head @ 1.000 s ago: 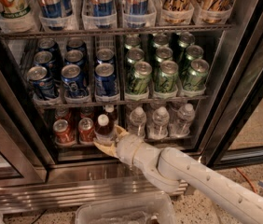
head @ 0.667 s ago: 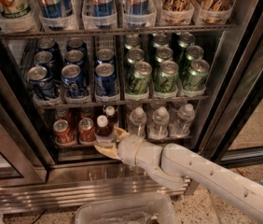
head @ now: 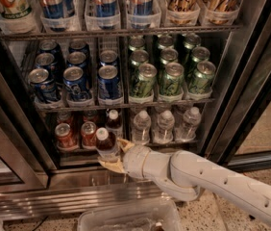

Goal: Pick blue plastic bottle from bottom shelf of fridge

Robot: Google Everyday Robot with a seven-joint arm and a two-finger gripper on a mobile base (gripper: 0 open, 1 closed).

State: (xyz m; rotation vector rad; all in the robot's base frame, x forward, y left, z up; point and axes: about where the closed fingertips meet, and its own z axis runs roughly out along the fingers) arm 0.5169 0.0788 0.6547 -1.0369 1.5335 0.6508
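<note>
The fridge (head: 251,81) stands open in the camera view. The blue plastic bottle (head: 106,148), with a white cap and dark reddish-brown drink, sits tilted at the front edge of the bottom shelf (head: 78,154). My gripper (head: 114,154) is shut on its lower body, with one tan finger (head: 124,143) to its right and the other (head: 109,166) below it. My white arm reaches in from the lower right. A second dark bottle (head: 113,121) stands behind on the shelf.
Two red cans (head: 66,135) stand left of the bottle and colourless water bottles (head: 164,126) to its right. Blue cans (head: 78,83) and green cans (head: 171,78) fill the rack above. A clear plastic bin (head: 126,218) lies on the floor below my arm.
The gripper has drawn back toward the shelf's front edge with the blue plastic bottle in it. The bottle now stands forward of the second dark bottle.
</note>
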